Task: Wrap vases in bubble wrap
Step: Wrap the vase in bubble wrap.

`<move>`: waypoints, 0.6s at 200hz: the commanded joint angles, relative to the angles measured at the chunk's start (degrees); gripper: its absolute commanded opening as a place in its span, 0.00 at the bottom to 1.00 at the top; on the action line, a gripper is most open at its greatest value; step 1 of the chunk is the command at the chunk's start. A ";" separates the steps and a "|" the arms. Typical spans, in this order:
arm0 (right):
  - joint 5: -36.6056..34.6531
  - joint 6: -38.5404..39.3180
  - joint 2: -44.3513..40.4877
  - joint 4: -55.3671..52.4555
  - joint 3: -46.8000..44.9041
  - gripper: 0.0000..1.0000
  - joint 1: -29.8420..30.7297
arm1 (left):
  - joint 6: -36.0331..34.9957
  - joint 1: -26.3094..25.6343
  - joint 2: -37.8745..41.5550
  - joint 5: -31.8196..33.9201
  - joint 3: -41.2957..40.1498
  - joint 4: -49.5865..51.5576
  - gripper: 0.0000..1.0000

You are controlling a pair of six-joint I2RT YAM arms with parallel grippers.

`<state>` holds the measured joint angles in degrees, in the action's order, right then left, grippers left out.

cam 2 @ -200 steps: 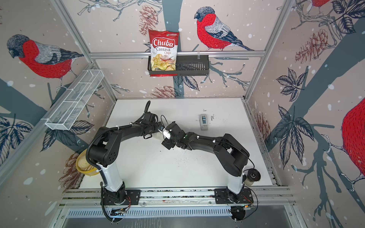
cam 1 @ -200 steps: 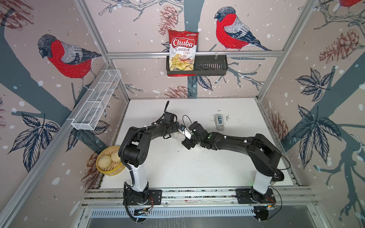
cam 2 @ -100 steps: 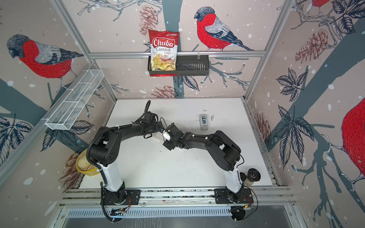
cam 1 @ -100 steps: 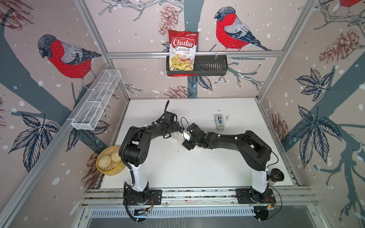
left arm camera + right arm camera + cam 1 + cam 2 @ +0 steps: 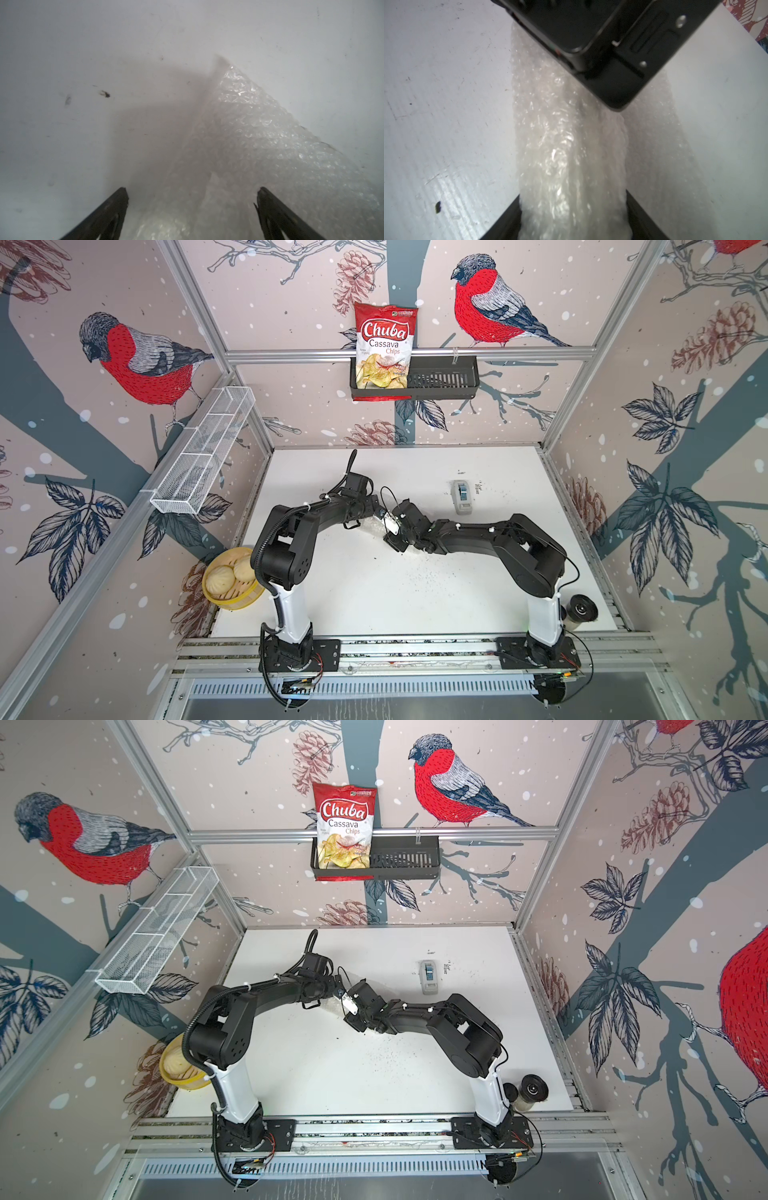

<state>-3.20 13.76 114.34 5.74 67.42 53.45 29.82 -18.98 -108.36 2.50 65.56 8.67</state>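
Rolling the sheet shut looks to be the step in hand: the bubble wrap point(image 5: 566, 145) lies in the middle of the bench point(image 5: 374, 593) as a crinkled, whitish roll, with a thinner layer of it lying flat alongside. At one end the right gripper point(image 5: 573, 200) straddles the roll, its jaws pressed against both flanks of the plastic, so I judge it clamped on the wrap. Pointing in from the other end, the left gripper point(image 5: 192, 190) has its jaws wide apart and touching nothing, and the sheet rises in a peaked fold just ahead of them. In both top views the two arms meet nose to nose over the bundle, well away from the bench edges. Whether a vase sits inside cannot be told, since the plastic is too cloudy. As I read it, the next move calls for the left jaws to draw back from that raised fold while the right keeps the roll from turning, with a light grip because the sheet is slippery and the wrists have little room between them
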 commanded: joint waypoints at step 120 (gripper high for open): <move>18.10 -23.83 3.63 -7.22 3.30 0.58 -4.75 | 5.91 8.61 30.89 -3.88 -22.93 -12.97 0.97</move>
<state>2.70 -0.03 116.68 3.27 71.72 50.17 33.10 -10.41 -81.17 4.01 46.96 2.94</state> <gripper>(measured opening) 0.638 0.969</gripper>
